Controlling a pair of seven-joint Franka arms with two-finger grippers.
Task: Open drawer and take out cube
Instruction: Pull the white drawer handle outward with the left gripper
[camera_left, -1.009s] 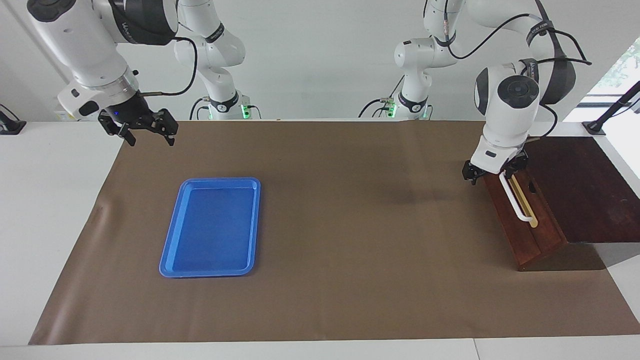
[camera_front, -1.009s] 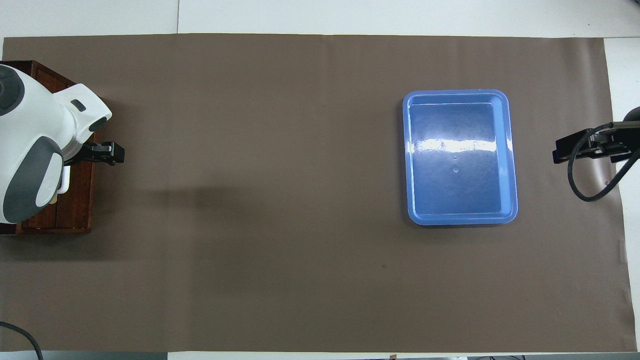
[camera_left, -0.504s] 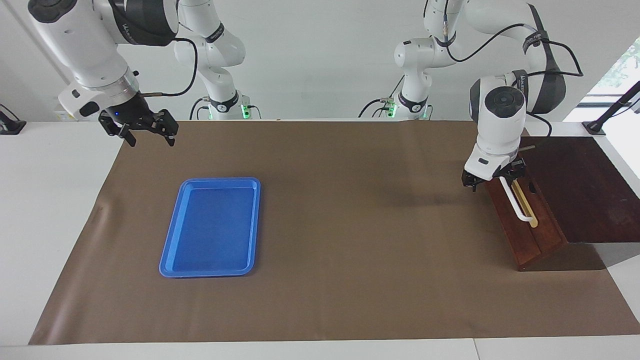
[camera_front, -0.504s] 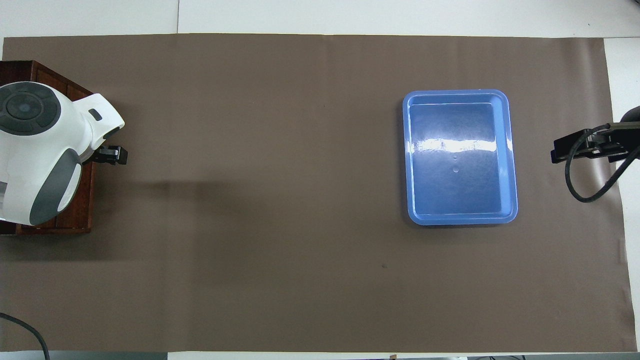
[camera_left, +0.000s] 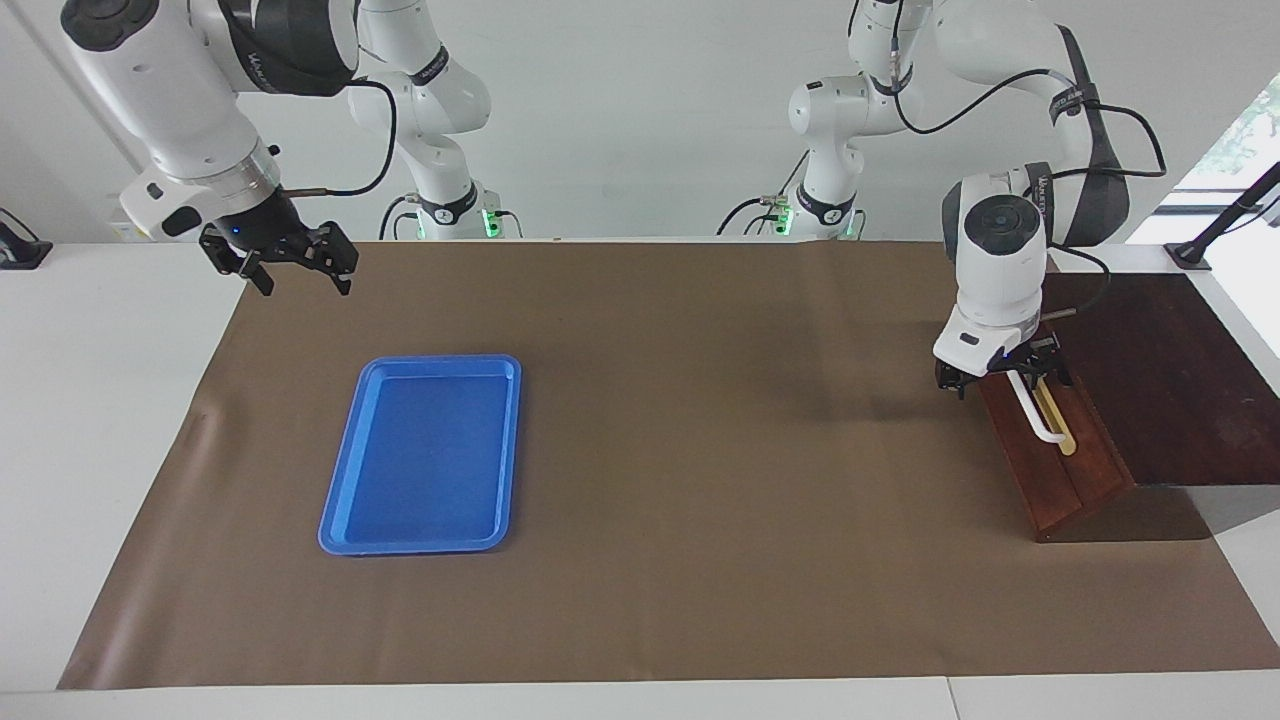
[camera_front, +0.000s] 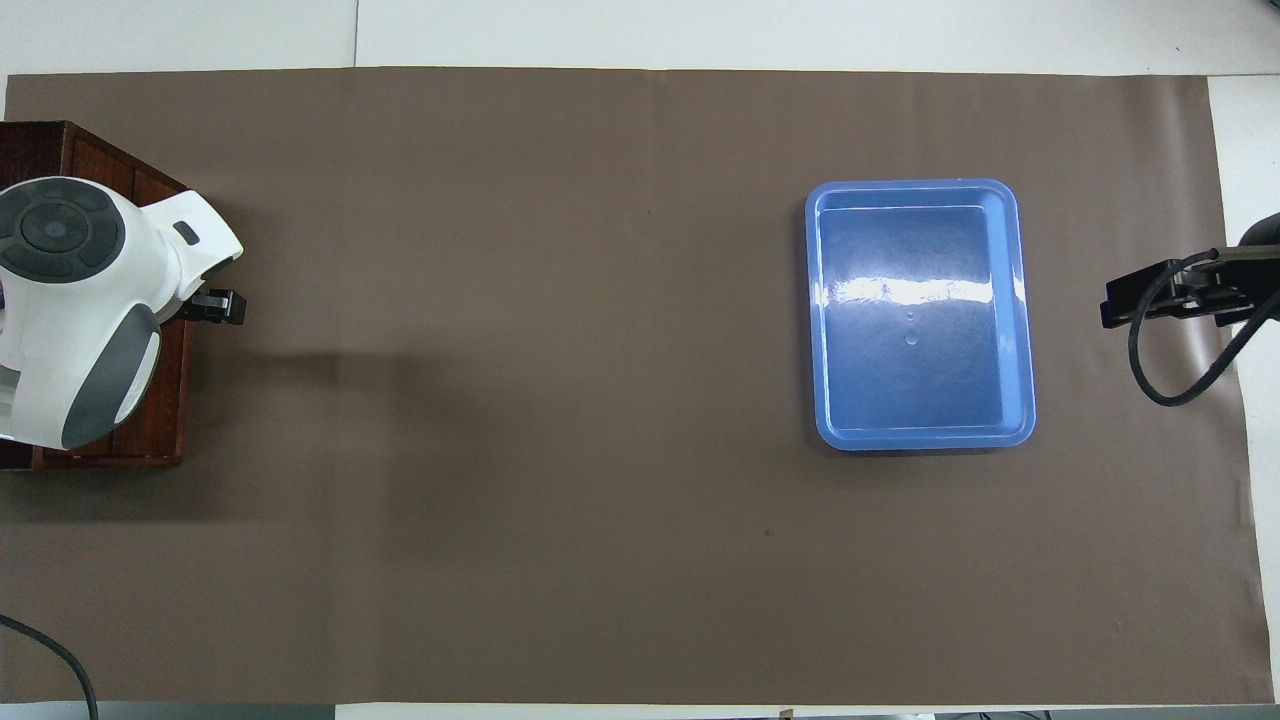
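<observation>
The step in hand reads as the reach for the drawer's handle, before any pull. The drawer (camera_left: 1050, 450), dark reddish-brown wood in a matching cabinet (camera_left: 1165, 375), sits at the right edge of the facing view and looks fully pushed in, so the yellow cube is out of sight, presumably inside. The left gripper (camera_left: 1002, 374) is at the upper end of the white bar handle (camera_left: 1035, 410), its fingers spread wide and straddling that end; whether they touch the bar I cannot tell. In the overhead view the left arm's wrist covers most of the drawer at the left edge, with one fingertip poking out past the front. Next, I judge, the fingers must close on the bar and draw it straight out toward the middle of the picture, keeping the pull in line with the drawer's slide so it does not jam.

The right arm waits: the right gripper (camera_left: 290, 262) hangs with fingers wide and empty at the upper left of the facing view, over the mat's corner.

A brown mat (camera_left: 680, 420) covers most of the white table (camera_left: 100, 420). An empty blue plastic tray (camera_left: 345, 480) lies left of centre on it. A plain white wall fills the top of the frame, with a bright window at its upper right.
</observation>
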